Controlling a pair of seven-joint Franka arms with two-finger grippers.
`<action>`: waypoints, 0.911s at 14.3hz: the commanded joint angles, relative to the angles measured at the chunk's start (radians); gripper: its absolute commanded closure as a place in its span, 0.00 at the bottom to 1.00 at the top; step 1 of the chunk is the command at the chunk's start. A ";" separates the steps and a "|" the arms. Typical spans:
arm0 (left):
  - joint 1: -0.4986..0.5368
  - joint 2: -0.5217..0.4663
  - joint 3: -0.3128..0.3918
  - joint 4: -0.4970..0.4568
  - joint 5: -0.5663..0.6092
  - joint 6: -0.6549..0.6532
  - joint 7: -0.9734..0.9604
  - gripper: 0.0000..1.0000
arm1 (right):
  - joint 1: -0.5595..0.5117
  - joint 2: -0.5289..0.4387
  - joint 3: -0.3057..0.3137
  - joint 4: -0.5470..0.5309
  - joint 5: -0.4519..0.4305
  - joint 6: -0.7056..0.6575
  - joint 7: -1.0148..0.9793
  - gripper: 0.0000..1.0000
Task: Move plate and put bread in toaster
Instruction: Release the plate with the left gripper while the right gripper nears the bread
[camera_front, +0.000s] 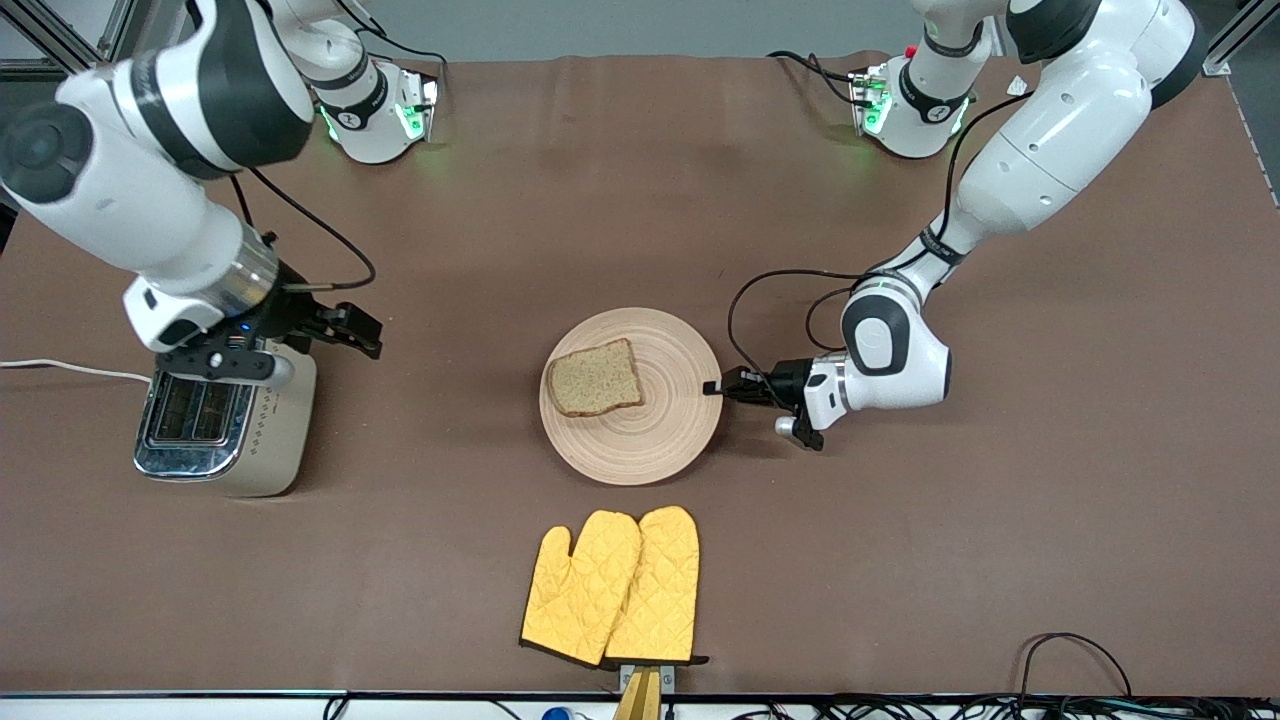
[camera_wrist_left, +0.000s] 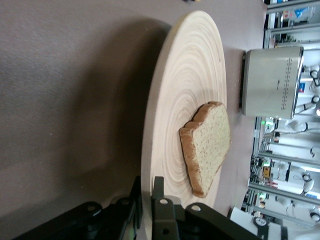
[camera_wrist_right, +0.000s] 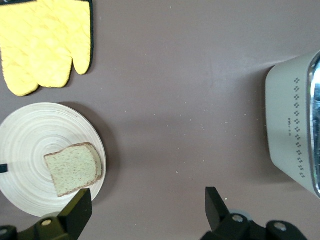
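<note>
The pale wooden plate (camera_front: 660, 440) lies mid-table with the slice of bread (camera_front: 596, 378) on it, toward the right arm's end. My left gripper (camera_front: 714, 388) is low at the plate's edge toward the left arm's end. In the left wrist view its fingers are shut on the plate (camera_wrist_left: 192, 75) rim, one above and one below, at the left gripper (camera_wrist_left: 148, 187), with the bread (camera_wrist_left: 210, 140) just past it. The beige toaster (camera_front: 225, 425) stands toward the right arm's end. My right gripper (camera_front: 362, 335) hovers open and empty over the table beside the toaster, seen as right gripper (camera_wrist_right: 148, 200).
A pair of yellow oven mitts (camera_front: 615, 585) lies nearer to the front camera than the plate, by the table's front edge. The toaster's white cord (camera_front: 70, 368) runs off the table's end. Bare brown tabletop separates the plate (camera_wrist_right: 30, 130) from the toaster (camera_wrist_right: 290, 130).
</note>
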 joint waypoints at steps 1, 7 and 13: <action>0.012 -0.019 -0.003 0.015 -0.013 -0.006 -0.080 0.01 | 0.044 0.013 -0.009 -0.026 0.001 0.014 0.103 0.00; 0.057 -0.137 0.066 0.067 0.104 -0.012 -0.195 0.00 | 0.110 0.016 -0.009 -0.164 -0.002 0.177 0.136 0.00; 0.153 -0.276 0.068 0.265 0.702 -0.352 -0.779 0.00 | 0.169 0.099 -0.009 -0.158 -0.001 0.287 0.219 0.00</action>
